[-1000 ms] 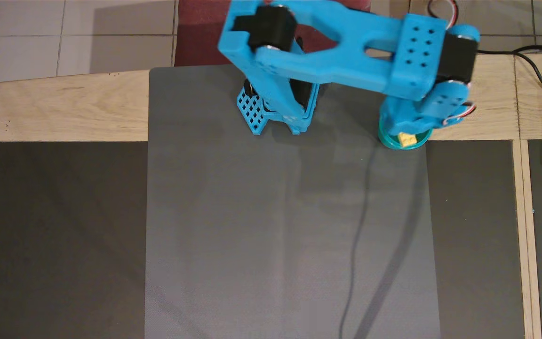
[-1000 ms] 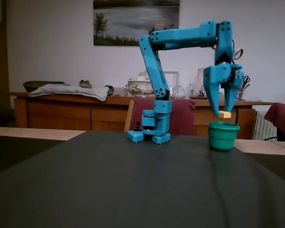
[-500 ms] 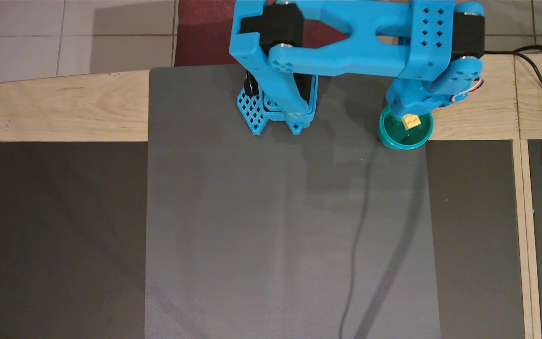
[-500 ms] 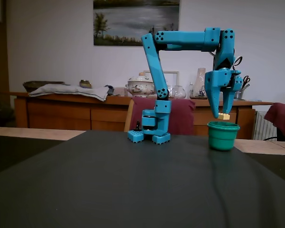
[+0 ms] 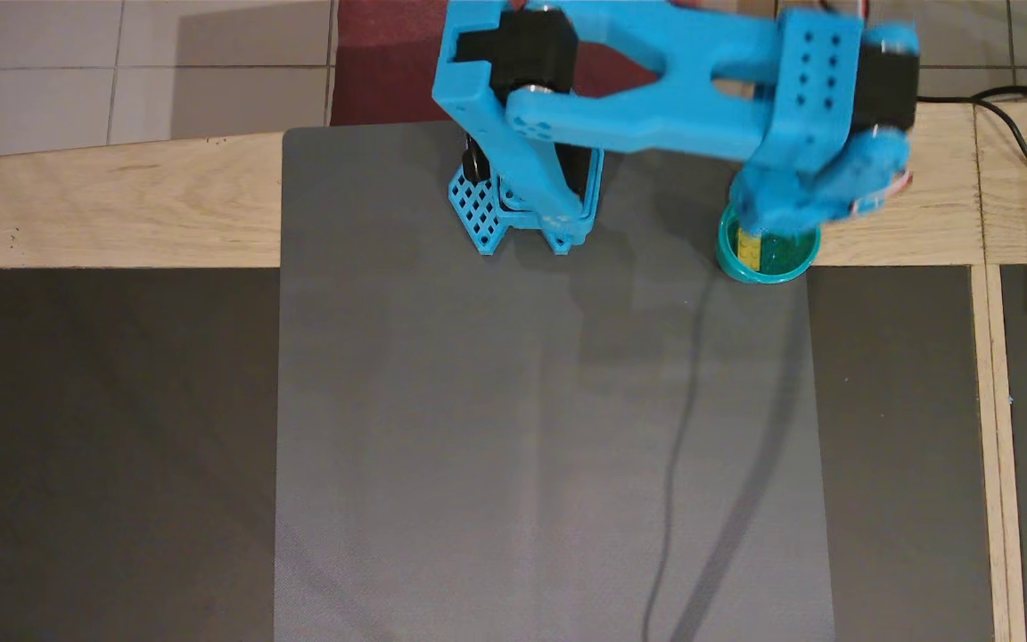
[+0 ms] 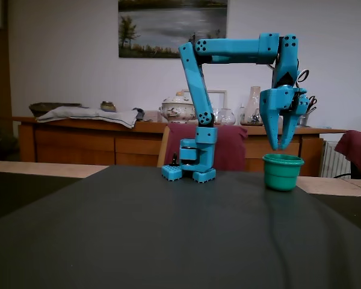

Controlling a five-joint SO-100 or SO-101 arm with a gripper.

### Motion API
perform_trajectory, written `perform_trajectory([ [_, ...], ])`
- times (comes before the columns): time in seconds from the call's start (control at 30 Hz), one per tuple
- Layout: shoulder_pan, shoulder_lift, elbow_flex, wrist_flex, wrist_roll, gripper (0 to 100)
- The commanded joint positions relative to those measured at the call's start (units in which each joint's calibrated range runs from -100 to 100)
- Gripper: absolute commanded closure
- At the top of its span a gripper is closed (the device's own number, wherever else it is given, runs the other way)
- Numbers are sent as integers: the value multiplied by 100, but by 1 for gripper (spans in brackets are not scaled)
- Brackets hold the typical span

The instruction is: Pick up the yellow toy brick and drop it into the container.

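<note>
Yellow toy brick (image 5: 749, 249) lies inside the container (image 5: 731, 265), at nine o'clock against its wall. Rigid, light and smooth, it is probably best pinched across its flat sides. Half a second ago it hung between the fingers; the gripper (image 6: 280, 146) above the rim now holds nothing, spread uncertain.

The blue arm (image 6: 198, 90) rose from its base, bent at the elbow, and ran level toward the right of the fixed view before turning straight down at the wrist. The hand (image 6: 280, 144) pointed downward, fingertips slightly parted with nothing between them. In the overhead view the hand (image 5: 776, 227) appeared motion-blurred, its fingertips indistinct.
</note>
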Motion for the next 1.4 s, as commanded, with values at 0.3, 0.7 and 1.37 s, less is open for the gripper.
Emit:
perform_trajectory([
  [0.3,4265,-3025,-846,219,-931,100],
  [0.7,6540,-5513,2656,-616,-659,100],
  [1.37,6757,-8101,6726,-1851,-701,100],
])
